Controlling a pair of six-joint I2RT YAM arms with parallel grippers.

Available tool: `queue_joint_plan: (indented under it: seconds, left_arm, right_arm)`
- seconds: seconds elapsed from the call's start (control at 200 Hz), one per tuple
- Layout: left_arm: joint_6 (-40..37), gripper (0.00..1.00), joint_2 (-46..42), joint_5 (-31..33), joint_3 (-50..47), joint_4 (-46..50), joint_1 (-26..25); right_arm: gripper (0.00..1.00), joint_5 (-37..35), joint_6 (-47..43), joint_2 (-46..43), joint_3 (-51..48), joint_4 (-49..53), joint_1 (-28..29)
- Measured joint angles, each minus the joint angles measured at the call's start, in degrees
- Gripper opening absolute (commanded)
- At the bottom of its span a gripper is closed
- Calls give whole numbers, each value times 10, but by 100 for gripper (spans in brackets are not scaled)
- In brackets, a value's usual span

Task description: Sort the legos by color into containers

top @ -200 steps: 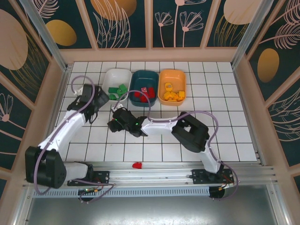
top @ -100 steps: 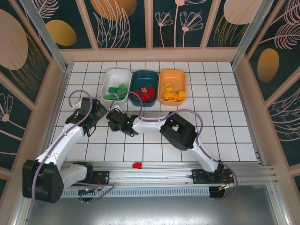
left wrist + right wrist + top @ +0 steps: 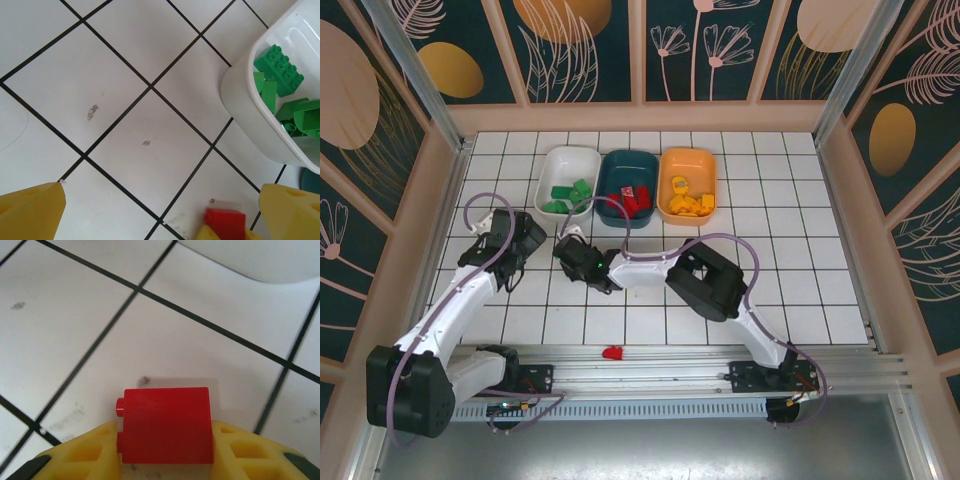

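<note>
The right gripper (image 3: 164,432) has its two yellow fingers (image 3: 95,450) pressed against opposite sides of a red brick (image 3: 165,415), so it has closed on that brick. The brick's studs point to the side. The wrist view is too close to say whether the brick sits on the tiled floor (image 3: 75,315) or just above it. Brick and gripper are just beside the near edge of the white tray (image 3: 250,260), on the side of the arms' bases.

The left gripper (image 3: 161,200) is spread wide with nothing between its fingers (image 3: 30,210). It hangs over bare tiles, also near the white tray's near edge and a little further left than the right gripper. In its wrist view the held red brick shows at the bottom edge.

The white tray holds green bricks (image 3: 280,70). Right of it, touching or nearly so, is a dark teal tray (image 3: 620,157) with red bricks (image 3: 628,200) in it. Beyond that is an orange tray (image 3: 688,153) with yellow-orange bricks (image 3: 690,205). Well apart from the white tray, a lone red brick (image 3: 612,352) lies by the metal rail (image 3: 700,352) at the table's near edge.
</note>
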State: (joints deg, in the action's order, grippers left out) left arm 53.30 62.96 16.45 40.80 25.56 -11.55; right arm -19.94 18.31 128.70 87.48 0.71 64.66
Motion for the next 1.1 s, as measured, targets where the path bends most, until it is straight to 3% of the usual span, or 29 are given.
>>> queue_joint_plan:
  seconds: [0.305, 0.5, 0.771, 0.966, 1.101]
  left_arm:
    - [-10, 99, -3, 0, -10, -1, 0]
    - [-42, 97, -3, -45, -32, -26, 0]
    - [-65, 97, -22, -133, -67, -82, 0]
    - [-68, 98, -22, -164, -68, -106, 0]
    - [-68, 98, -22, -176, -70, -114, 0]
  right_arm:
    - [32, 0, -4, -113, -70, -27, -42]
    - [32, 4, -14, -166, -95, -40, -114]
    - [34, 31, -30, -131, -64, -19, -235]
    - [37, 42, -48, -99, -46, 0, -249]
    - [48, 49, -57, -91, -16, 11, -249]
